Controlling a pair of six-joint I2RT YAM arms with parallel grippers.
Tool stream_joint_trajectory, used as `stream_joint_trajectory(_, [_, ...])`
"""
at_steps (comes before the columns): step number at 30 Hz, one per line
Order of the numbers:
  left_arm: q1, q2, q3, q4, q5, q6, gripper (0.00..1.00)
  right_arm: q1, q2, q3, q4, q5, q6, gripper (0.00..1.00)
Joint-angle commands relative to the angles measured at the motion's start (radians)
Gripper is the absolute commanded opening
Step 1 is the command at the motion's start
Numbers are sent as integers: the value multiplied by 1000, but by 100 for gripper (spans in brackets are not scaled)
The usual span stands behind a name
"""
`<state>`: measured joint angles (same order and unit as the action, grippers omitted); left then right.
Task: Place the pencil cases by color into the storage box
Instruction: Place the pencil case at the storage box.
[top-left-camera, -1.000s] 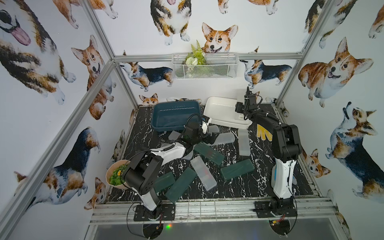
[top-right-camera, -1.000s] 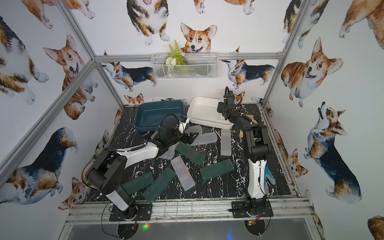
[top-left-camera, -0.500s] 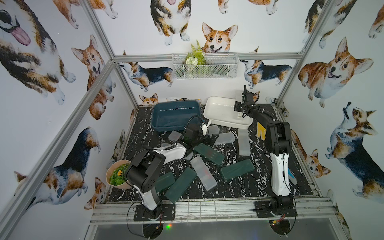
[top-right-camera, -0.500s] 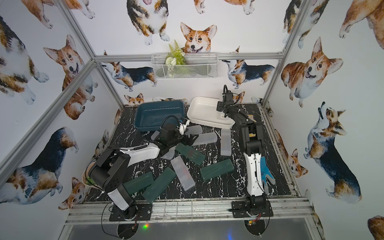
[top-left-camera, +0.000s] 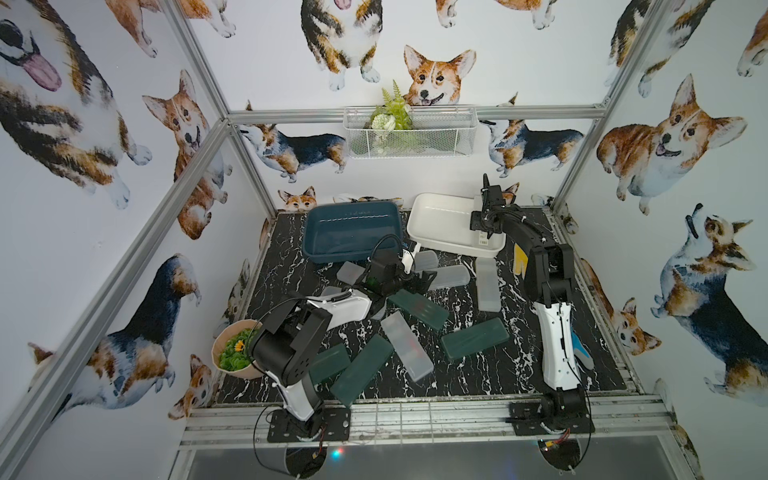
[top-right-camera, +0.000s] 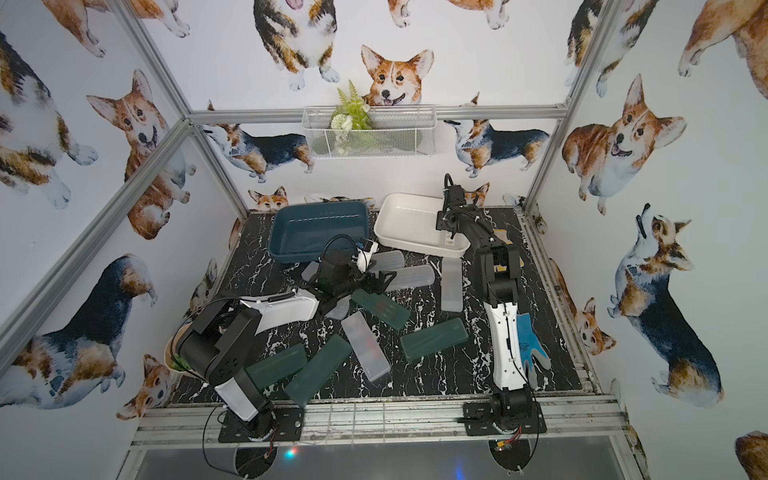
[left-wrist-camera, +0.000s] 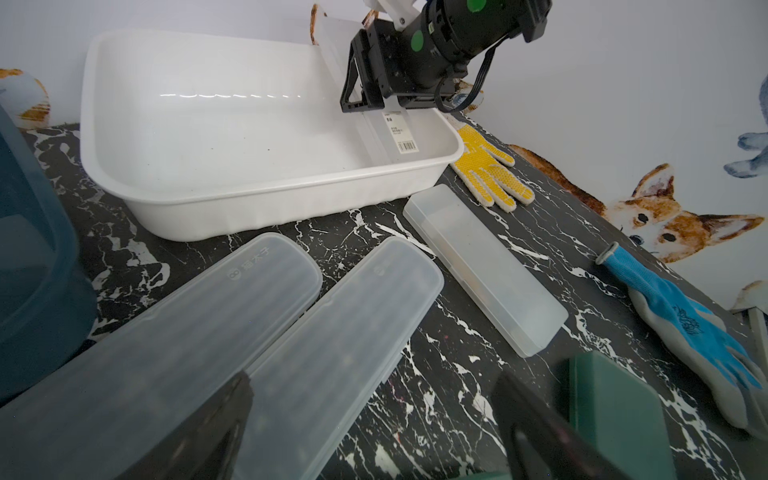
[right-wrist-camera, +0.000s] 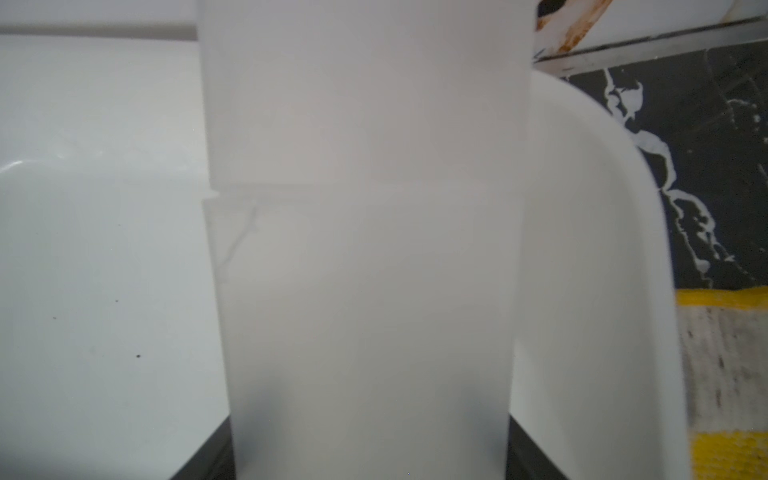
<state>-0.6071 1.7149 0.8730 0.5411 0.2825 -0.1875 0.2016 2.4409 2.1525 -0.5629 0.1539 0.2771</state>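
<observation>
Right hand (left-wrist-camera: 380, 104): clamped on frosted translucent case (right-wrist-camera: 365, 270), a smooth flat oblong with barcode label, tilted over glossy white tray (left-wrist-camera: 257, 195) at end nearest right arm.
Left hand (top-left-camera: 420, 279): jaws wide, empty, low over ribbed frosted cases (left-wrist-camera: 232, 316).
Loose on black marbled tabletop (top-left-camera: 478, 374): dark green cases (top-left-camera: 473, 344).
Since a second ago: right elbow shifted toward tray; left arm unchanged.

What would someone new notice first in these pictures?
Corgi wallpaper covers the walls. At the back, the right gripper holds a frosted pencil case tilted into the white tray, while dark green pencil cases and more frosted ones lie scattered on the black marble table.
</observation>
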Motion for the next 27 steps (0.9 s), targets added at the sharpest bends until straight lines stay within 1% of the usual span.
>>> stream_joint_trajectory(1, [-3, -20, -5, 46, 8, -3, 92, -11, 19, 27, -82, -3, 16, 44])
stream_joint_trajectory(10, [-22, -49, -8, 36, -24, 14, 92, -24, 92, 145, -200, -13, 23, 44])
stream_joint_trajectory(12, [-27, -49, -8, 33, -31, 18, 92, -28, 116, 181, -233, -18, 25, 45])
stream_joint_trajectory(15, [-33, -89, -11, 26, -42, 25, 92, -33, 142, 214, -268, -25, 29, 48])
stream_joint_trajectory(20, [-37, -110, -11, 20, -62, 26, 92, -36, 147, 214, -273, -31, 27, 61])
stream_joint_trajectory(21, [-37, -113, -11, 19, -65, 26, 92, -36, 144, 218, -274, -33, 24, 62])
stream_joint_trajectory(22, [-38, -118, -11, 18, -71, 26, 92, -36, 143, 219, -271, -33, 22, 68])
stream_joint_trajectory(24, [-38, -127, -11, 11, -87, 26, 92, -36, 136, 230, -267, -35, 18, 76])
stream_joint_trajectory(27, [-39, -142, -11, -8, -115, 26, 93, -36, 114, 244, -246, -46, 7, 83])
